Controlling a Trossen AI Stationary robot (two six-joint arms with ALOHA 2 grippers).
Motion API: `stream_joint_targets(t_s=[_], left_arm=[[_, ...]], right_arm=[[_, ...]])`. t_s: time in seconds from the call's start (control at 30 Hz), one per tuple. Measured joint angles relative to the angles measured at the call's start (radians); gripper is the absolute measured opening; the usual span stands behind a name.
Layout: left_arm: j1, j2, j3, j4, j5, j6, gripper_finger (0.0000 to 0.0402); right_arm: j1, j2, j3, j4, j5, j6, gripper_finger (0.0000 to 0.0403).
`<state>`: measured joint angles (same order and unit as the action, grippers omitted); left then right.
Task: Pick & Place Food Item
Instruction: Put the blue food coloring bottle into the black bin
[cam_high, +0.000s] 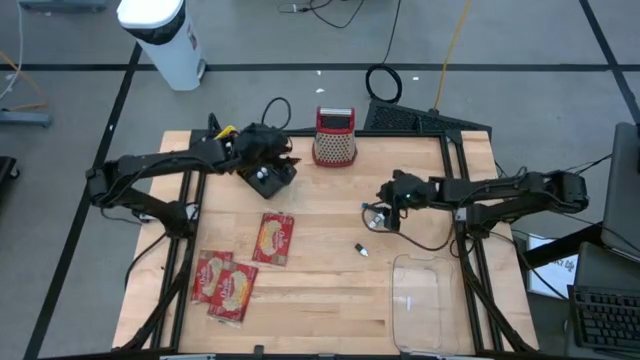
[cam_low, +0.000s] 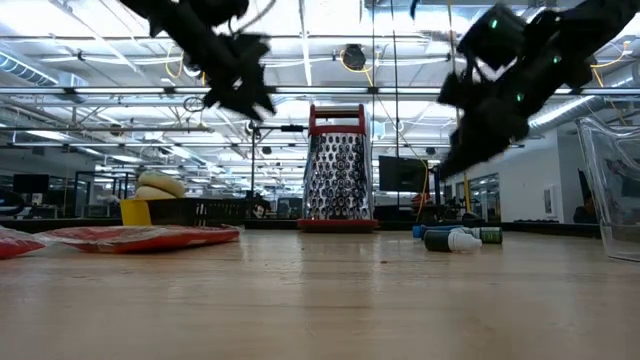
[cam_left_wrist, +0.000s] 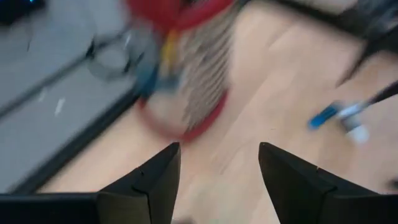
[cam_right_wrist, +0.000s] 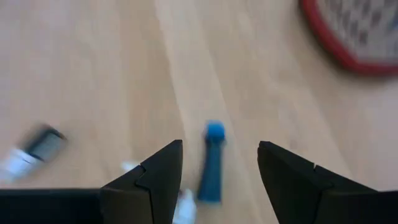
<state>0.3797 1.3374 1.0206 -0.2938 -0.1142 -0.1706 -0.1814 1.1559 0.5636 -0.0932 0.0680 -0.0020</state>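
Observation:
Three red-and-yellow food packets lie flat on the wooden table: one (cam_high: 274, 238) near the middle and two (cam_high: 225, 283) side by side toward the near left. My left gripper (cam_high: 268, 172) hangs open above the table's far left part, beside a red-framed grater (cam_high: 335, 137); nothing is between its fingers (cam_left_wrist: 217, 149). My right gripper (cam_high: 385, 208) is open too, raised over small bottles (cam_low: 455, 238) right of centre. In its wrist view a blue-capped bottle (cam_right_wrist: 213, 163) lies on the wood below the gap (cam_right_wrist: 219, 146).
The grater (cam_low: 338, 165) stands upright at the far middle. A clear plastic container (cam_high: 425, 300) sits at the near right. A small loose bottle (cam_high: 361, 250) lies near the centre. Bare wood stretches between the packets and the container.

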Motion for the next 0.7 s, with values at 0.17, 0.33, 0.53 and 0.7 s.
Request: stream_joint_targets(t_s=[0.17, 0.33, 0.53, 0.7], left_arm=[[-0.083, 0.001, 0.000, 0.226, 0.009, 0.074, 0.0218], [-0.128, 0.010, 0.000, 0.293, 0.008, 0.120, 0.0218], [-0.140, 0.010, 0.000, 0.295, 0.008, 0.118, 0.0218], [-0.140, 0.009, 0.000, 0.292, 0.009, 0.108, 0.0219]], right_arm=[[-0.008, 0.132, 0.000, 0.005, 0.009, -0.008, 0.0196], [-0.009, 0.235, 0.001, 0.020, 0.010, -0.026, 0.0196], [-0.024, 0.276, 0.003, 0.040, 0.005, -0.025, 0.0196], [-0.035, 0.278, 0.003, 0.047, 0.001, -0.026, 0.0167]])
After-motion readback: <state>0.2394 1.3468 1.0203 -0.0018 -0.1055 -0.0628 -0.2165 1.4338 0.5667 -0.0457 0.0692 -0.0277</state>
